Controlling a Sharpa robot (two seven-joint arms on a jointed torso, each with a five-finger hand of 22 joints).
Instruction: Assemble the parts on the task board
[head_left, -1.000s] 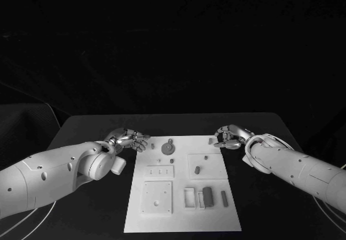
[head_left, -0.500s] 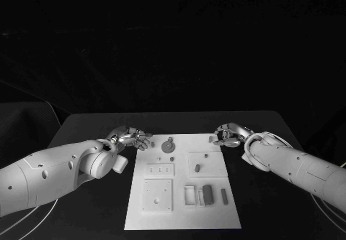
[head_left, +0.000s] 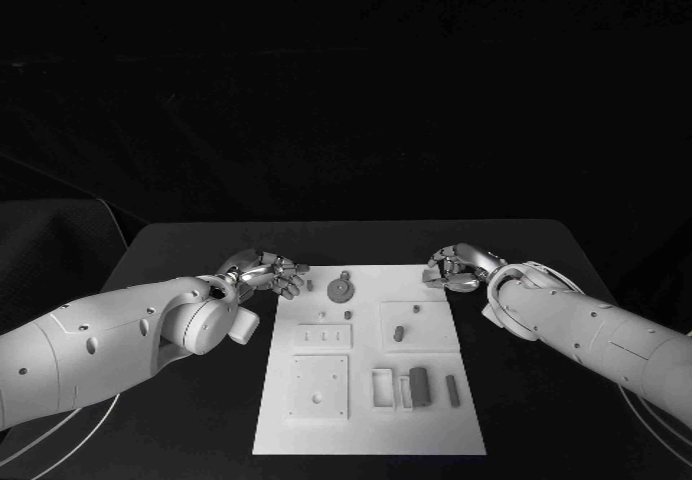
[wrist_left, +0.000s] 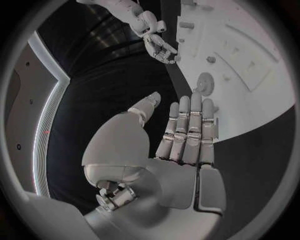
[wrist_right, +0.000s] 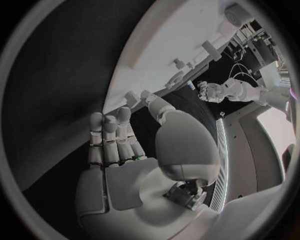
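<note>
Left hand (head_left: 267, 274) and right hand (head_left: 456, 270) hover spread and empty at the task board's (head_left: 372, 430) far corners.

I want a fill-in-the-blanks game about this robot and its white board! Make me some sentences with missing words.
1. The task board lies on a table whose colour is ____.
2. The round gear lies on the board nearer the robot's ____ hand.
3. The left hand and right hand are both holding ____.
4. Both hands hover beside the board's ____ end, away from the robot.

Missing words: black; left; nothing; far
</note>
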